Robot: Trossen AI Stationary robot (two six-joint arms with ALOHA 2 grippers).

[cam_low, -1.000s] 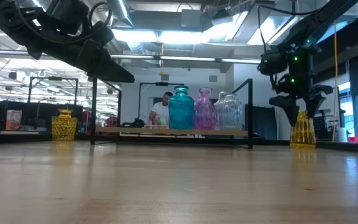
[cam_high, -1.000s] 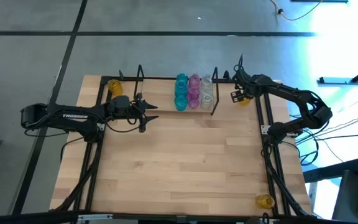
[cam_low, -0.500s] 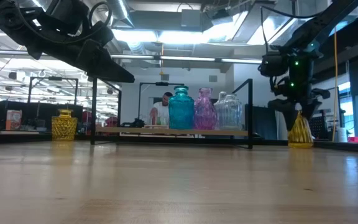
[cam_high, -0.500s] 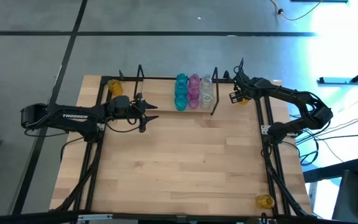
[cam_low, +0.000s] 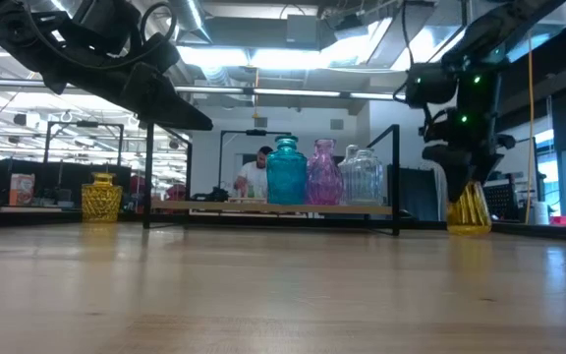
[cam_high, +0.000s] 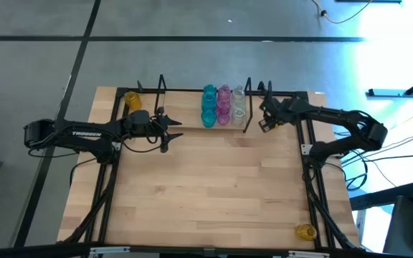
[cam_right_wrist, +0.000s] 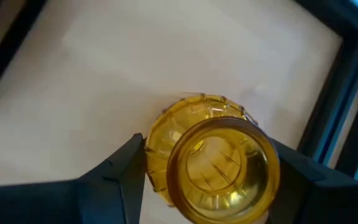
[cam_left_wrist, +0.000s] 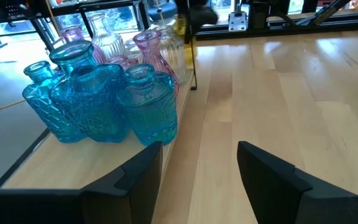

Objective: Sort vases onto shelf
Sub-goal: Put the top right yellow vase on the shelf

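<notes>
The shelf [cam_high: 192,123] stands at the table's far side, with teal [cam_high: 209,107], pink [cam_high: 224,104] and clear vases [cam_high: 239,104] grouped at its right end. My right gripper [cam_high: 267,118] is just right of the shelf's right wire frame [cam_high: 248,104], shut on a yellow vase [cam_low: 470,208] that the gripper hides in the high view. My left gripper [cam_left_wrist: 199,149] hovers open over the shelf's left part, pointing at the teal vases [cam_left_wrist: 104,102]. A second yellow vase [cam_high: 133,100] stands on its base left of the shelf. My right gripper pinches the yellow vase at its upper part, just under the mouth rim [cam_right_wrist: 225,168], with one finger [cam_right_wrist: 126,171] on each side. The fingers come from above, pointing steeply down. The vase hangs roughly upright below them; whether its base touches the tabletop I cannot tell.
A third yellow vase [cam_high: 305,231] stands near the table's front right corner. The black frame rail [cam_high: 308,143] runs along the table's right side, close to my right arm. Bare wood lies in front of the shelf. A person [cam_low: 255,175] shows in the room behind.
My right gripper has sunk over the yellow vase near the far right corner, taken hold of it, and carried it toward the table's left, up to the shelf's right end. The vase has stayed roughly upright.
</notes>
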